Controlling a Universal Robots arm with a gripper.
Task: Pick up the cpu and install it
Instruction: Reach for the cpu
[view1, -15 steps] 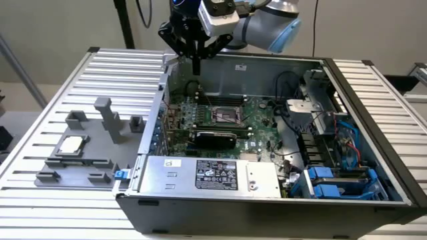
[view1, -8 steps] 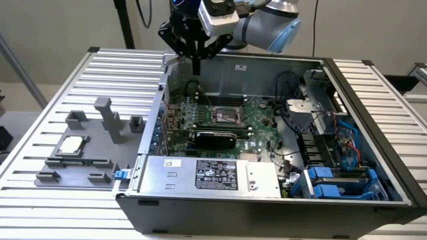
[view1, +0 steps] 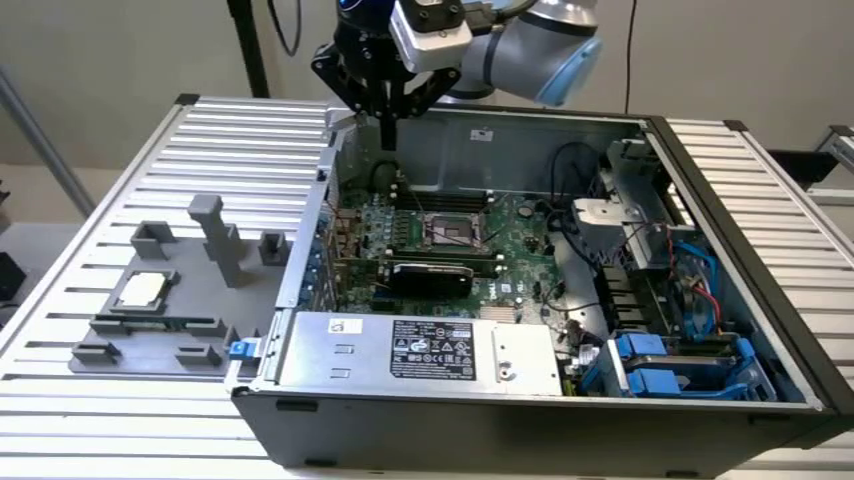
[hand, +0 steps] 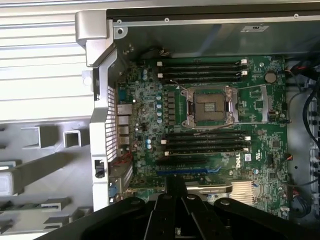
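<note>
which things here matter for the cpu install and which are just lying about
For the job: cpu, socket, end effector.
Lying about: power supply, black card, blue drive bays, cables.

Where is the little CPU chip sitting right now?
The cpu lies on the grey parts holder at the exterior view's left, outside the open computer case.
</note>
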